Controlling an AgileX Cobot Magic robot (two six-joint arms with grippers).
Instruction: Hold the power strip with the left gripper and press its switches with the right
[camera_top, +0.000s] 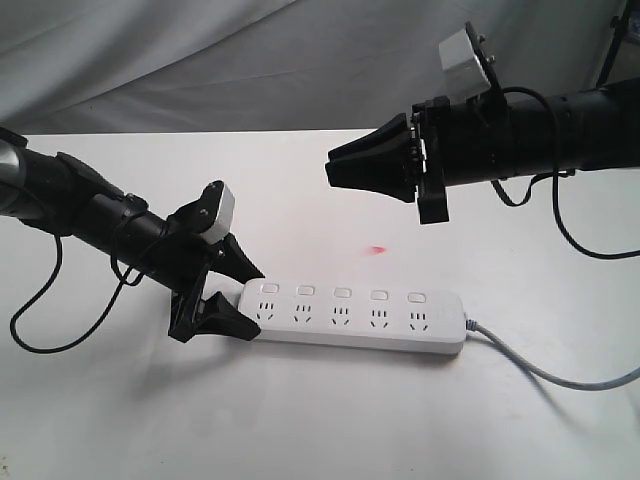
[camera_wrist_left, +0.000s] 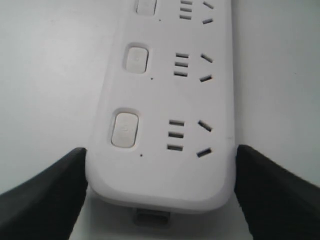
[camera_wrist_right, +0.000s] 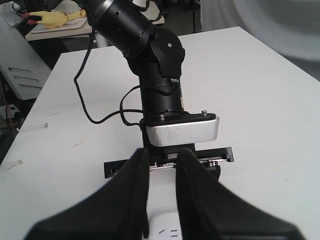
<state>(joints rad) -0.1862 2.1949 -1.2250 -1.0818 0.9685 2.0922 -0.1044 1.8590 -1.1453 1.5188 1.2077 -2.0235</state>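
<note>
While the left gripper (camera_top: 256, 300) clamps the end of the power strip (camera_top: 355, 318) mid-desk (camera_top: 300, 420), we should lower the right gripper (camera_top: 331, 170) (narrowly parted, empty) squarely onto one switch (camera_top: 268, 288).

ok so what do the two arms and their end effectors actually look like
The left arm and right arm are black jointed tubes with thin black cables looping off them. The left end effector is a black two-finger pointed claw with a rounded white block on top. The right end effector is the same black claw shape, carrying a grey block with dark screws.
</note>
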